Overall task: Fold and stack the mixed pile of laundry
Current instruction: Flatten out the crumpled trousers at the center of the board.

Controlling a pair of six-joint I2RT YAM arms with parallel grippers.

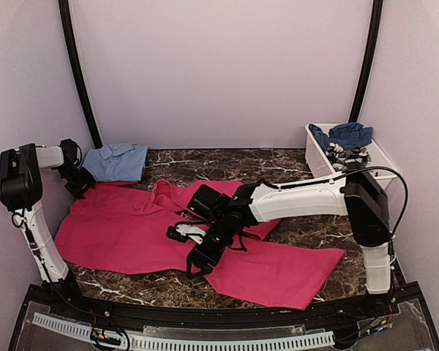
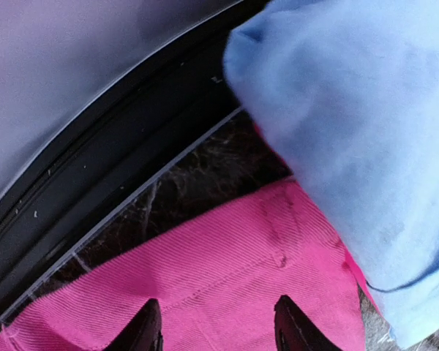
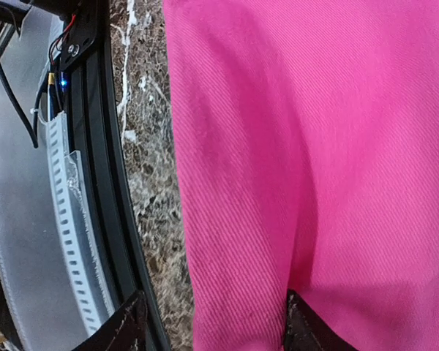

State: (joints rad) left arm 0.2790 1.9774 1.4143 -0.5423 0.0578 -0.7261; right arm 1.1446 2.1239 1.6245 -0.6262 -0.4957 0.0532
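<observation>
Magenta garment (image 1: 124, 230): long axis left edge to near-right corner.
Right gripper (image 3: 214, 322): fingers apart, over near hem, mid-length.
Left gripper (image 2: 218, 322): fingers apart, far-left end.

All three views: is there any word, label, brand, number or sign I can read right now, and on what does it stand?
None can be read in any view.
The magenta garment, the light blue shirt and the white tub show no print or tag.
The slotted strip at the near edge carries no markings that can be made out.
</observation>
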